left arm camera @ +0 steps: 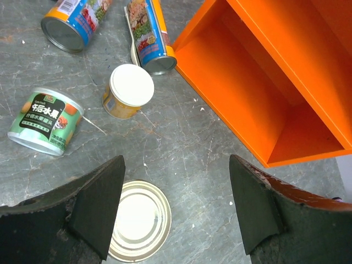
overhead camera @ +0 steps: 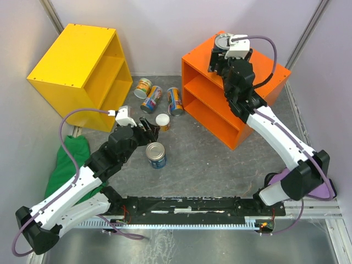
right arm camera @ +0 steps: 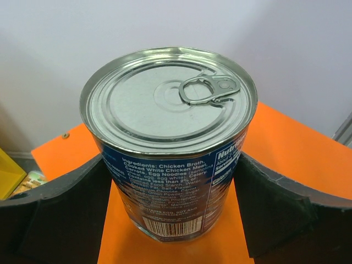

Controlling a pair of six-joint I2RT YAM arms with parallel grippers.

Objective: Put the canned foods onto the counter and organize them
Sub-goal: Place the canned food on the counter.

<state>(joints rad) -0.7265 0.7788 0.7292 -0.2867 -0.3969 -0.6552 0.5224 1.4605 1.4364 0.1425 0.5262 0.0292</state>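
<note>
a blue-labelled tin (right arm camera: 168,104) is grasped between the fingers of the right end effector (right arm camera: 171,165) and is being carried upright over the flat top of the orange cabinet (right arm camera: 297,159), near a far corner. the left end effector (left arm camera: 176,203) is held released above the grey table (left arm camera: 198,143), and a second tin (left arm camera: 137,220) is seen upright beneath its spread fingers. a white-lidded can (left arm camera: 131,91) is stood nearby. a green-labelled can (left arm camera: 47,122) and two more cans (left arm camera: 151,33) are laid on their sides by the cabinet's open front.
</note>
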